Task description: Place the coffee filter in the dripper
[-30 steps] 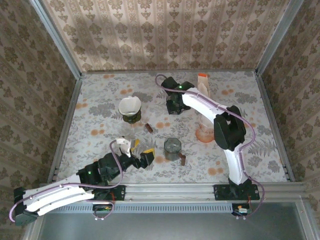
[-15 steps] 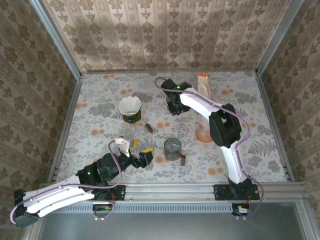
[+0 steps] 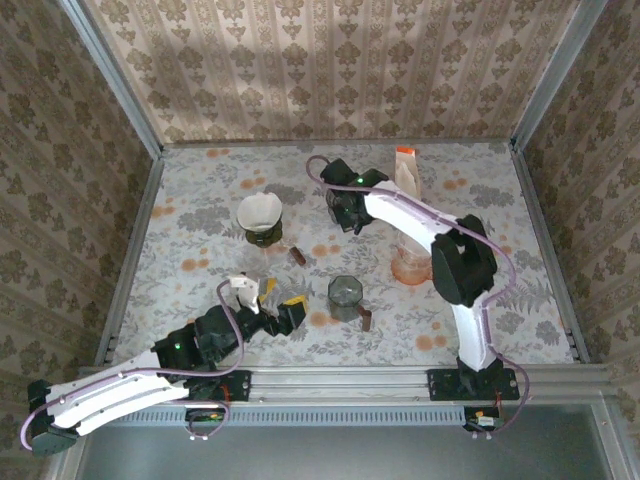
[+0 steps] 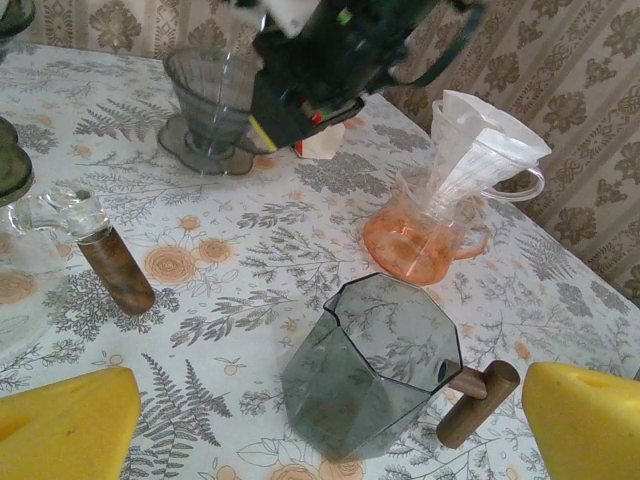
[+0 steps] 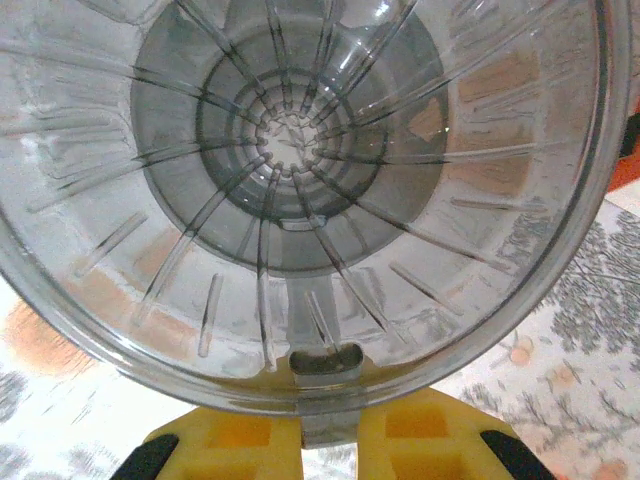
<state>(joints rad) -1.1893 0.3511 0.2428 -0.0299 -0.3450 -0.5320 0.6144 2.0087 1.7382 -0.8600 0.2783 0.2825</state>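
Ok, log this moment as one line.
right pincer: shut on dripper | left pincer: open | dripper: empty | filters: in orange holder

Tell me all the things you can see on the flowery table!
grey dripper: one, smoky clear, far middle, held by the right gripper
paper filters: a stack, white, standing in the orange holder
orange holder: one, orange glass, right of middle
grey cup: one, wooden handle, near middle
jug: one, pale top, dark base, left of middle
packet: one, white with orange top, far side
left gripper: open, yellow pads, near the grey cup
right gripper: yellow pads pinching the dripper's rim
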